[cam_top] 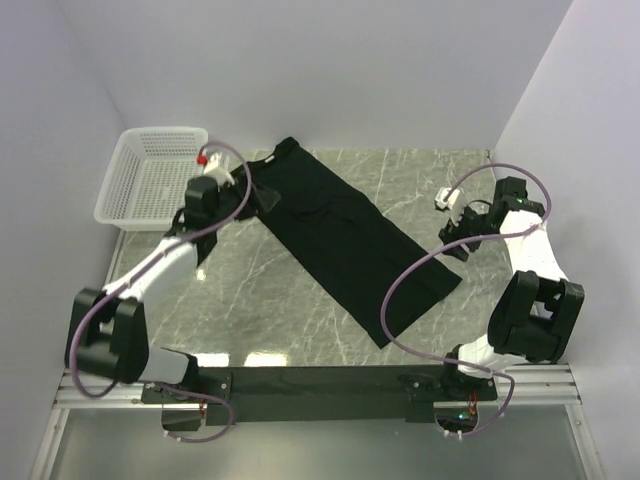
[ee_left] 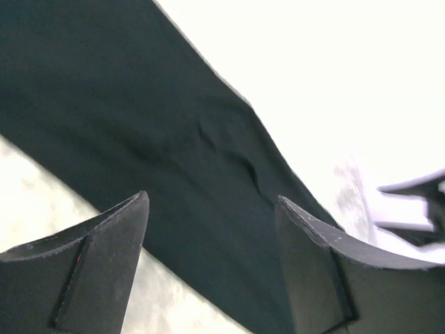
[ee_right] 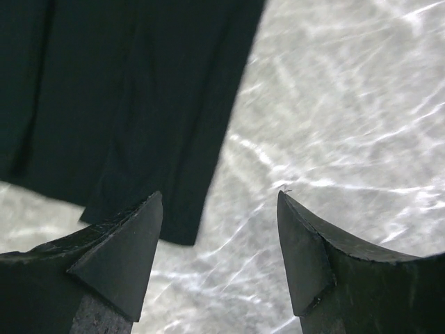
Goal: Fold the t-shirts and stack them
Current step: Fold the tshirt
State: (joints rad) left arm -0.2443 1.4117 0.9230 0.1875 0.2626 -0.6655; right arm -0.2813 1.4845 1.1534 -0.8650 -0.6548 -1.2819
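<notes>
A black t-shirt [cam_top: 345, 235], folded into a long strip, lies flat and diagonal on the marble table from back left to front right. No logo shows. My left gripper [cam_top: 262, 200] is open at the strip's back left edge; in the left wrist view [ee_left: 212, 202] the black cloth [ee_left: 139, 118] lies under and between its fingers. My right gripper [cam_top: 452, 240] is open and empty just right of the strip; in the right wrist view [ee_right: 219, 202] the cloth's edge and a corner [ee_right: 139, 118] lie to the left of the jaws over bare marble.
A white plastic mesh basket [cam_top: 150, 175] stands at the back left corner, next to my left arm. White walls close the back and both sides. The marble table [cam_top: 270, 300] shows bare in front of the shirt.
</notes>
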